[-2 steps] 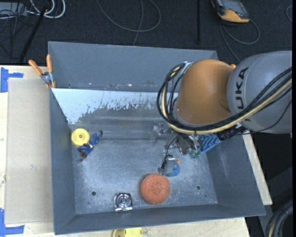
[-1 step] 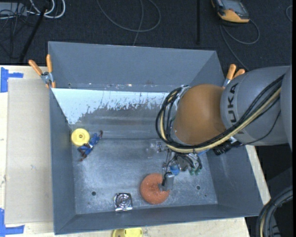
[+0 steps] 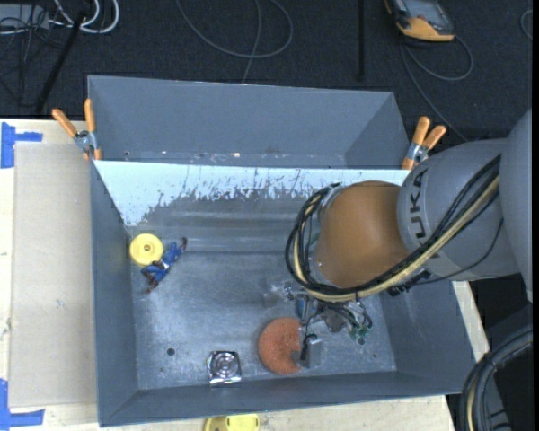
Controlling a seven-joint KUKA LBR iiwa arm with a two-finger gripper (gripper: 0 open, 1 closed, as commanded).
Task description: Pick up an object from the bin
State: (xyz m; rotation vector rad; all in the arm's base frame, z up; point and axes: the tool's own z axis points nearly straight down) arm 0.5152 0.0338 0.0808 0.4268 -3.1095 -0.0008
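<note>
1. At the left of the grey metal bin [image 3: 251, 133], a small yellow round thing [image 3: 145, 249] lies on the floor. A blue piece [image 3: 159, 269] sits just beside it at its lower right. The blue piece's shape is hard to make out.
2. Near the front wall, left of middle, a small shiny metal thing [image 3: 224, 365] lies apart from the rest. Its kind is unclear.
3. To its right, a flat rust-brown disc [image 3: 277, 346] lies on the floor, with its right edge covered by the gripper [image 3: 307, 341].
4. The gripper is low at that edge. It is dark and lost among wrist parts, so I cannot tell whether the claw is released, clenched or grasping the disc.
5. Just to the right, a small green bit [image 3: 361, 332] peeks out, partly hidden under the wrist.
6. The orange cover [image 3: 359, 232] and looped black cables [image 3: 296, 241] hide the floor beneath them.
</note>
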